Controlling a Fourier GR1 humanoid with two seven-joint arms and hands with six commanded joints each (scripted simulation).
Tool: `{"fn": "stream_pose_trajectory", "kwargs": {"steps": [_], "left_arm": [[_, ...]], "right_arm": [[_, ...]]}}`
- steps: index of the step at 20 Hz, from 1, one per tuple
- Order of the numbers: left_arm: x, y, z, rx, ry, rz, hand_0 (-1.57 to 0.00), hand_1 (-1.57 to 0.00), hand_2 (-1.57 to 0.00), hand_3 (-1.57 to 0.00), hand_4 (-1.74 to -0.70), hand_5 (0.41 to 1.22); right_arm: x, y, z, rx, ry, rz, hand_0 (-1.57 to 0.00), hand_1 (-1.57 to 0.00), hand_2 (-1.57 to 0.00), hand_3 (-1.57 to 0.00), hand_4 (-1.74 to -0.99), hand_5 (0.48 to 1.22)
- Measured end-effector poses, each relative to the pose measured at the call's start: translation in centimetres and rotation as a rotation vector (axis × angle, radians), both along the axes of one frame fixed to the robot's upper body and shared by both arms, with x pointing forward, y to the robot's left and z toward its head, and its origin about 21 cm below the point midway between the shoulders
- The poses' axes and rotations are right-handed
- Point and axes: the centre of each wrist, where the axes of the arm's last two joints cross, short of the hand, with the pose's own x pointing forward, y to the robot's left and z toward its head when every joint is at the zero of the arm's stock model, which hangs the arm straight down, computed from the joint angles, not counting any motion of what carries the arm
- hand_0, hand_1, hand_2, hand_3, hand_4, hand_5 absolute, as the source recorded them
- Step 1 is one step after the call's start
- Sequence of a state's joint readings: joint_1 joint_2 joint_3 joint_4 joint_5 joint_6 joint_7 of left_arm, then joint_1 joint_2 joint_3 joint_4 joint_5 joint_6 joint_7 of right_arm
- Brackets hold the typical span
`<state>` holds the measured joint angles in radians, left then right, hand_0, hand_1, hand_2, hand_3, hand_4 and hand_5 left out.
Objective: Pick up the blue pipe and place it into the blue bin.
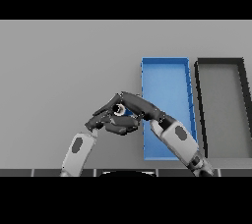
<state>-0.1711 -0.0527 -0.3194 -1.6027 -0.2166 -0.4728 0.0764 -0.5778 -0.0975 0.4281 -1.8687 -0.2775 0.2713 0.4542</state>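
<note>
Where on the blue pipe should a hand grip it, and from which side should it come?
Only a small part of the pipe shows, between the right hand and the left hand, just left of the blue bin. The right hand's fingers already curl round it from the right. Probably keep that side grip on the middle; its shape is mostly hidden.

both hands meet left of the blue bin (166, 73) — right hand (132, 104) clasps the blue pipe (127, 112).
</note>
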Motion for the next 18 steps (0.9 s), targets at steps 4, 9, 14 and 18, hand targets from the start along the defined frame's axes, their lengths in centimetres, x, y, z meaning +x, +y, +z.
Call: {"fn": "stream_pose_trajectory", "kwargs": {"steps": [4, 9, 14, 18], "left_arm": [[-0.2, -0.2, -0.5, 0.01, 0.014, -0.011, -0.01, -0.01, -0.01, -0.01, -0.91, 0.456], [-0.1, -0.5, -0.1, 0.003, 0.02, -0.005, 0.0, 0.0, 0.0, 0.0, -0.91, 0.435], [-0.2, -0.1, -0.2, 0.034, 0.02, 0.01, 0.0, 0.0, 0.0, 0.0, -0.89, 0.425], [-0.1, 0.2, 0.2, 0.018, 0.015, 0.003, 0.0, 0.0, 0.0, 0.0, -0.88, 0.411]], "right_arm": [[0.1, -0.5, 3.7, 0.089, 0.043, 0.006, -1.57, -1.57, -1.57, -1.57, -1.741, 1.221], [2.4, -1.9, 10.0, 0.185, 0.009, 0.038, -1.57, -1.57, -1.57, -1.57, -1.741, 1.221], [5.1, -5.6, 15.3, 0.237, -0.094, -0.239, -1.57, -1.57, -1.57, -1.57, -1.741, 1.221], [7.8, -9.2, 15.0, 0.214, -0.056, -0.415, -1.57, -1.57, -1.57, -1.57, -1.741, 1.221]]}}
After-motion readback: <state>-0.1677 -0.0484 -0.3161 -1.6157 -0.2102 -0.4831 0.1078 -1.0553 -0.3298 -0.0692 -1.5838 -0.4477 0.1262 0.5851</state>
